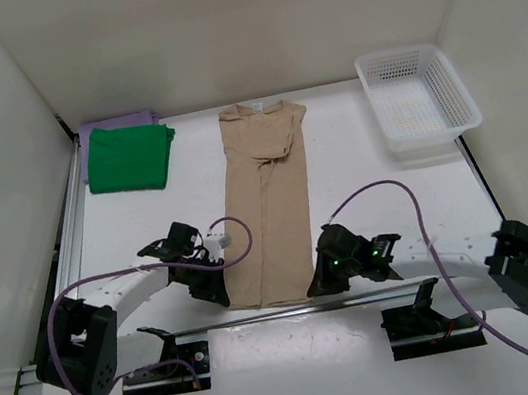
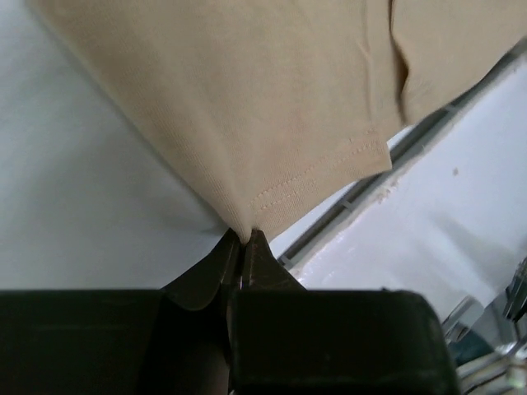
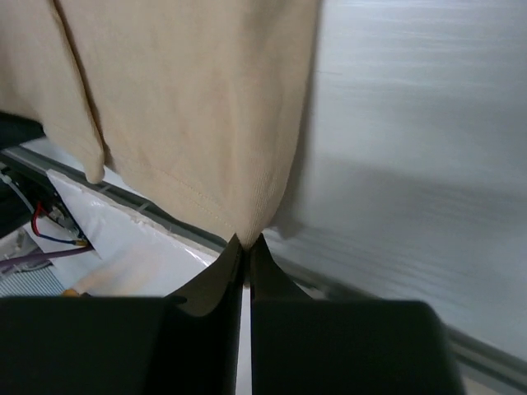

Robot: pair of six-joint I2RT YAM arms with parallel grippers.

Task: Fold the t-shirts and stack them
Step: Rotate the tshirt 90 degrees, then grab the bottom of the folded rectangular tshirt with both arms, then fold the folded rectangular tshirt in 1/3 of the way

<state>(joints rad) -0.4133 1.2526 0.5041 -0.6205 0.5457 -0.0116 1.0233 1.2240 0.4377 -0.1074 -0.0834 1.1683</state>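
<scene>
The tan t-shirt [image 1: 268, 207] lies in a long narrow strip down the middle of the table, sleeves folded in, collar at the far end. My left gripper [image 1: 222, 296] is shut on its near left hem corner [image 2: 272, 197]. My right gripper [image 1: 319, 285] is shut on its near right hem corner [image 3: 239, 206]. Both corners are pinched between the fingertips, just above the table's near edge. The green t-shirt [image 1: 131, 157] lies folded at the far left on top of the folded lavender t-shirt [image 1: 115, 126], of which only an edge shows.
A white mesh basket [image 1: 419, 103] stands at the far right. White walls close in the table on the left, back and right. A metal rail [image 1: 293, 309] runs along the near edge by the arm bases.
</scene>
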